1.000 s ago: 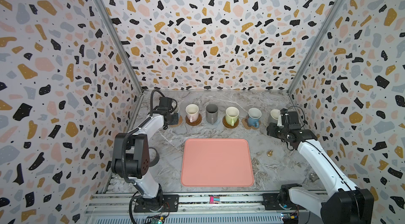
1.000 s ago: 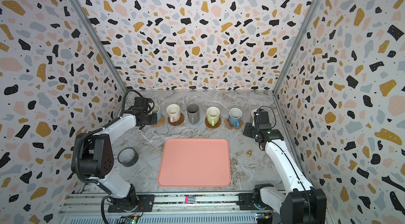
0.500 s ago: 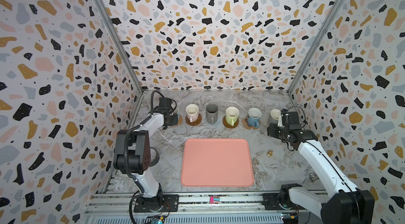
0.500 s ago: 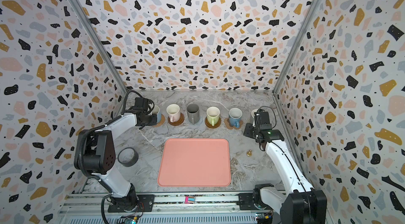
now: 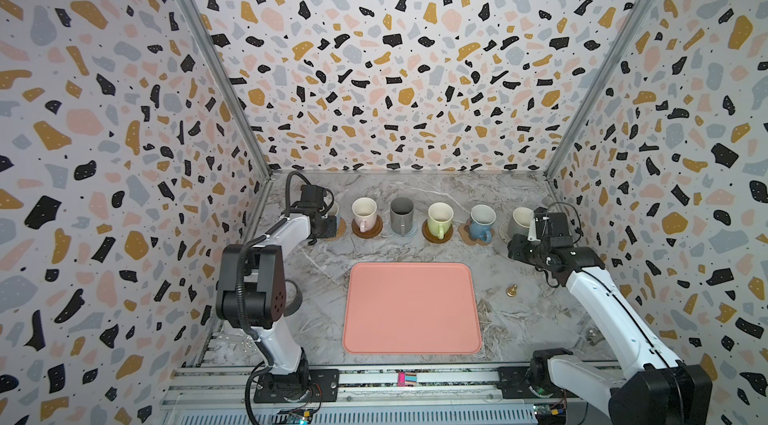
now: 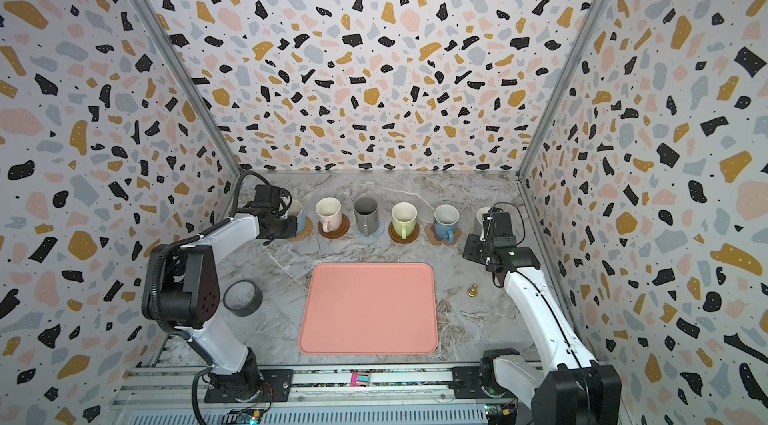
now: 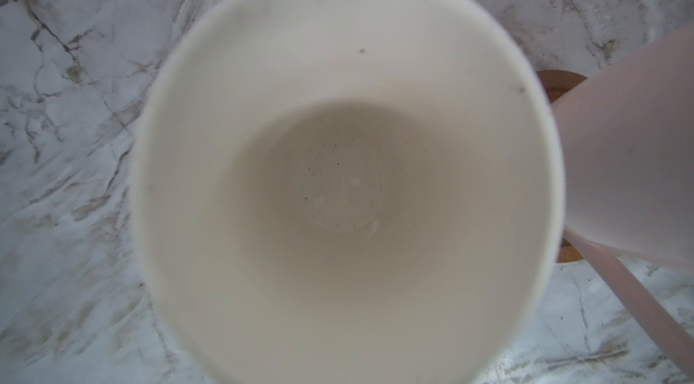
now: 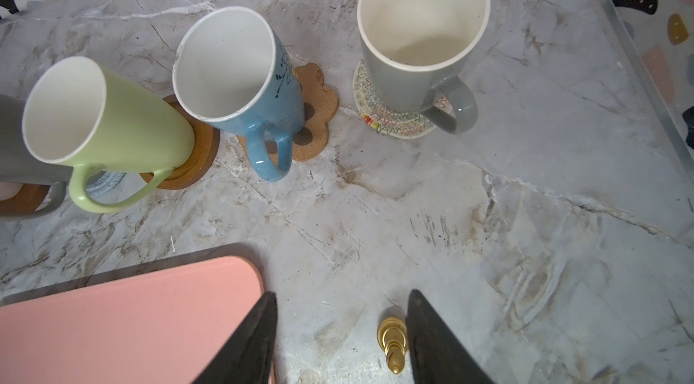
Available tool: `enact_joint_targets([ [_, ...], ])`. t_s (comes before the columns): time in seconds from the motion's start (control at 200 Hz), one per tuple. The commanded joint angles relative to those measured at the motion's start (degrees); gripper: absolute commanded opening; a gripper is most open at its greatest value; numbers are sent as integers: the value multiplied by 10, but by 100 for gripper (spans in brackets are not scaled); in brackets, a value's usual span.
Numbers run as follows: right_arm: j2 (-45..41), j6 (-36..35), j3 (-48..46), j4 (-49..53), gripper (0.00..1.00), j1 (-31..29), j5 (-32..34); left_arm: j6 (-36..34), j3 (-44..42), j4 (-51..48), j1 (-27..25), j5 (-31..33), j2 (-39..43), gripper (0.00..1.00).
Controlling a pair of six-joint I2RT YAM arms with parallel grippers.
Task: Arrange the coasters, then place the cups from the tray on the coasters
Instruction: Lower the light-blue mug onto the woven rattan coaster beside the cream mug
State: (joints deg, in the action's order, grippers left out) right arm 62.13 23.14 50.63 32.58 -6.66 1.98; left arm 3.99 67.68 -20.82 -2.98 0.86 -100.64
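Six cups stand in a row on coasters at the back. From the left they are a blue cup (image 6: 300, 217) on a tan woven coaster (image 6: 306, 232), a pink cup (image 5: 364, 211), a dark grey cup (image 5: 401, 215), a green cup (image 5: 439, 217), a second blue cup (image 8: 240, 74) on the paw coaster (image 8: 317, 111), and a light grey cup (image 8: 420, 36) on a cream woven coaster (image 8: 390, 124). My left gripper (image 6: 286, 224) is shut against the leftmost blue cup's near side. Its cream inside (image 7: 338, 175) fills the left wrist view and hides the fingers. My right gripper (image 8: 341, 299) hangs open over bare table. The pink tray (image 5: 411, 308) holds nothing.
A small gold bell-shaped piece (image 8: 392, 340) stands on the table just inside my right gripper's finger (image 8: 432, 344), right of the tray. A dark tape roll (image 6: 242, 298) lies at the left by my left arm. Patterned walls close three sides.
The left arm's elbow has risen slightly while its gripper stays at the leftmost cup. The right arm has not moved.
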Motion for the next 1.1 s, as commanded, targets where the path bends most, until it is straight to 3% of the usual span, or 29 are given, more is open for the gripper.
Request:
enact_joint_targets([
  [0.0,-16,7,-1,12,57,3,6,-6,22,33,4,-1,2,19],
  [0.566,-25,7,3,17,57,6,11,-8,4,32,4,24,26,51],
  [0.966,-46,-1,4,5,57,9,27,23,-62,62,4,10,136,61],
  [1.096,-49,-6,1,-7,57,10,35,41,-98,86,4,1,193,70],
])
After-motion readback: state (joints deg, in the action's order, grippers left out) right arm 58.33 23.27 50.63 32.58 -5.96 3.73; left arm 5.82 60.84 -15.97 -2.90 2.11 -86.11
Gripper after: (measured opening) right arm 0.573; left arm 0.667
